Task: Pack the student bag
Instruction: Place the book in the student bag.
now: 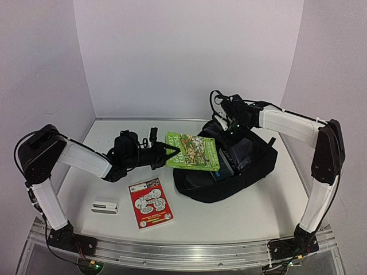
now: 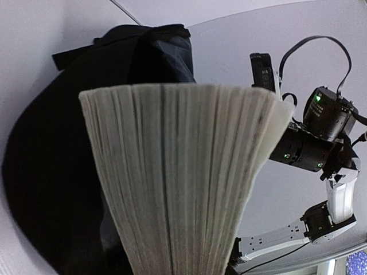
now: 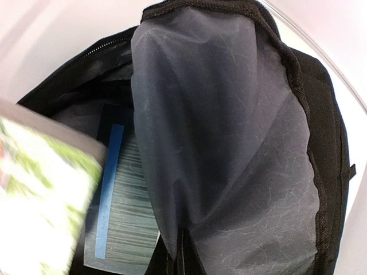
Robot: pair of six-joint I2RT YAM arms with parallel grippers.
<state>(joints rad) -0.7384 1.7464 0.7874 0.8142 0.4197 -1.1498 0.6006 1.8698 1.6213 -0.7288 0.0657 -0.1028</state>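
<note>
Green book (image 2: 183,172) clamped in left gripper (image 1: 172,152), at student bag (image 1: 229,189) mouth; right gripper (image 1: 229,132) pinching its lining.

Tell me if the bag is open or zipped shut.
Open. The right fingers hold the bag flap up, baring grey lining and a book inside. Left fingers hold a green book.

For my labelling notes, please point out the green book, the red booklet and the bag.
green book (image 1: 193,151): top external view, middle of its cover.
red booklet (image 1: 151,202): top external view, middle of its cover.
bag (image 1: 200,192): top external view, black outer wall near its lower edge.
</note>
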